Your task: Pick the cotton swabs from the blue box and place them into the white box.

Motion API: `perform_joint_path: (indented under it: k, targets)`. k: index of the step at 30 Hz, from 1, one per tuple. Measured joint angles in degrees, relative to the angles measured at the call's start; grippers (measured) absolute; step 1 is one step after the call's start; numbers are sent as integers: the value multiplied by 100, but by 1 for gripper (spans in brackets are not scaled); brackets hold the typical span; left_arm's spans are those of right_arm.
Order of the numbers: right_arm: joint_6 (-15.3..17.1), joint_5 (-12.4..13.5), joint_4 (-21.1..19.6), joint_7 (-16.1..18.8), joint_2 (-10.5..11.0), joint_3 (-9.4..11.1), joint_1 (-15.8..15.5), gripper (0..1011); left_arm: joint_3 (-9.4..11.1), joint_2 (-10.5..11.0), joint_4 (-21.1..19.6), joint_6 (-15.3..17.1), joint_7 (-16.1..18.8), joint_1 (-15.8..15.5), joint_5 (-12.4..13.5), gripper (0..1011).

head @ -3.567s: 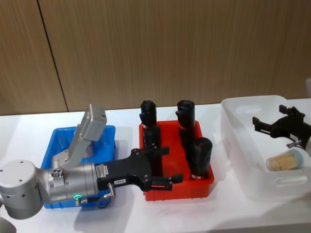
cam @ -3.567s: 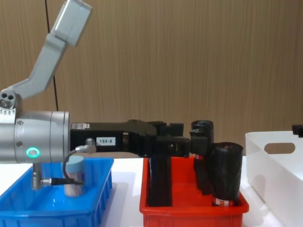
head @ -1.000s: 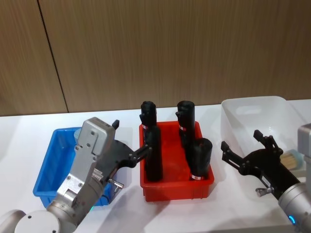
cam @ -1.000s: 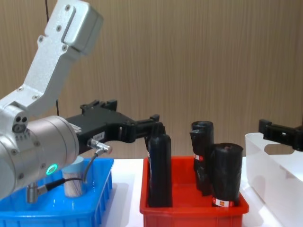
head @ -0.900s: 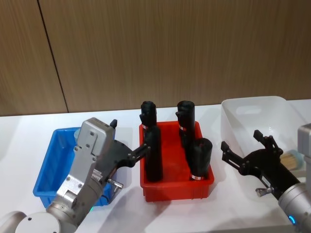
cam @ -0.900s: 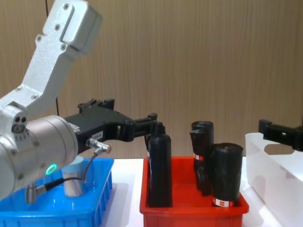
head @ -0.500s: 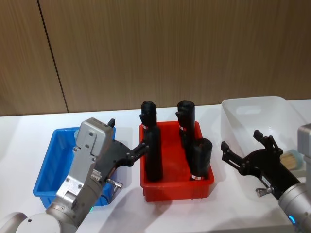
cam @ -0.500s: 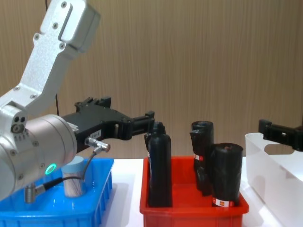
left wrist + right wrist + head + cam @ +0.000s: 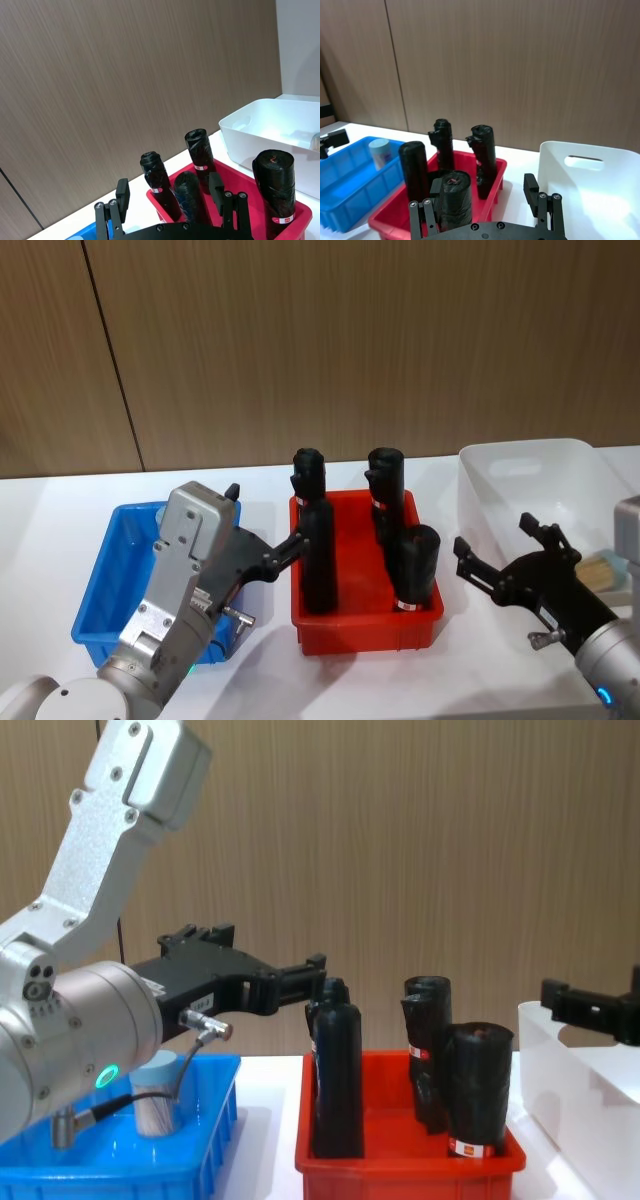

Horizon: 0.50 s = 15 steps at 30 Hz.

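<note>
Left end effector (image 9: 265, 535) — fingers spread, empty — reaches forward off its bent silver arm; right end effector (image 9: 500, 560) likewise gapes, empty.

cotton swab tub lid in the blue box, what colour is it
Pale grey-blue, on the cotton swab tub in the blue box; the right wrist view shows it best.

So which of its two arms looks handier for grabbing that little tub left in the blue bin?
Probably the left. The left gripper hangs open beside the blue box, where a cotton swab tub stands. The right gripper is open too, but sits by the white box, with the red bin between.
</note>
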Motion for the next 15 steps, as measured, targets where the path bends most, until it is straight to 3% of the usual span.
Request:
perform_joint_path:
  k: [15]
  targets:
    - [523,235,269,976,99,38,221,1001,0,0,4,5,-1,0,-4,1004]
